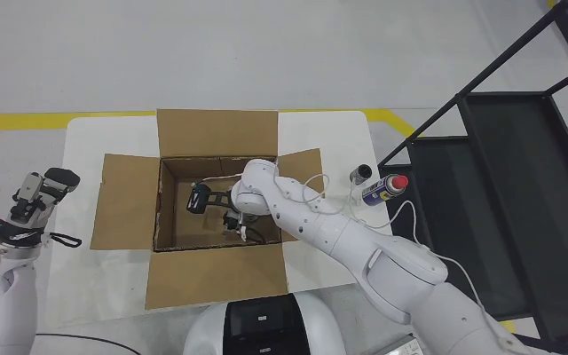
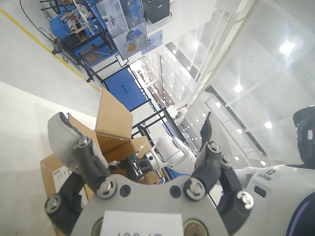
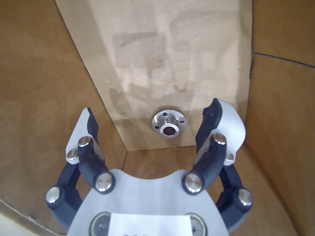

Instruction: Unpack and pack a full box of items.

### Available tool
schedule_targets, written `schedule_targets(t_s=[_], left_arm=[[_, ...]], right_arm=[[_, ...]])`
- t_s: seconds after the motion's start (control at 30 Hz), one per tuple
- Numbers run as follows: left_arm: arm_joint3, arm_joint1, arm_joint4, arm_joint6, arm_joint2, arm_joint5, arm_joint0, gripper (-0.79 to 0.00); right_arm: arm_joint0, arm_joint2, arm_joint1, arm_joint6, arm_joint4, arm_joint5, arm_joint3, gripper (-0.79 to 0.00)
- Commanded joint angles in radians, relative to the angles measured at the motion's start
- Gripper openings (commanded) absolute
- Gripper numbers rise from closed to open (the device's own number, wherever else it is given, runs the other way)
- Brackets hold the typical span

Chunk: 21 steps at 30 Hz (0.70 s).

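An open cardboard box (image 1: 217, 133) stands in the middle of the white table (image 1: 328, 133), flaps spread out. My right gripper (image 3: 150, 110) is down inside the box, open, with nothing between its fingers. A small round metal flange (image 3: 168, 124) lies on the box floor just ahead of the fingertips, apart from both pads. From above, the right gripper (image 1: 195, 198) is near the box's middle. My left gripper (image 1: 40, 191) hangs beyond the table's left edge, open and empty (image 2: 133, 121), pointing up past the box (image 2: 113, 114).
A spray can (image 1: 384, 187) lies on the table right of the box, beside a small metal cylinder (image 1: 359, 173). A black metal stair frame (image 1: 497, 177) stands close to the table's right side. Yellow floor tape (image 1: 53, 119) runs behind the table.
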Motion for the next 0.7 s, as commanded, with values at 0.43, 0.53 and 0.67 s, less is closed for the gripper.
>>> schedule_targets(t_s=[0.43,0.53,0.67], left_arm=[[0.0,0.0,0.0,0.0,0.0,0.0,0.0,0.0],[0.0,0.0,0.0,0.0,0.0,0.0,0.0,0.0],[0.0,0.0,0.0,0.0,0.0,0.0,0.0,0.0]], right_arm=[[-0.057,0.088,0.052,0.085,-0.012,0.005,-0.032,0.0],[-0.06,0.092,0.057,0.096,-0.029,0.014,-0.04,-0.08],[-0.064,0.09,0.058,0.099,-0.051,0.026,-0.036,-0.345]])
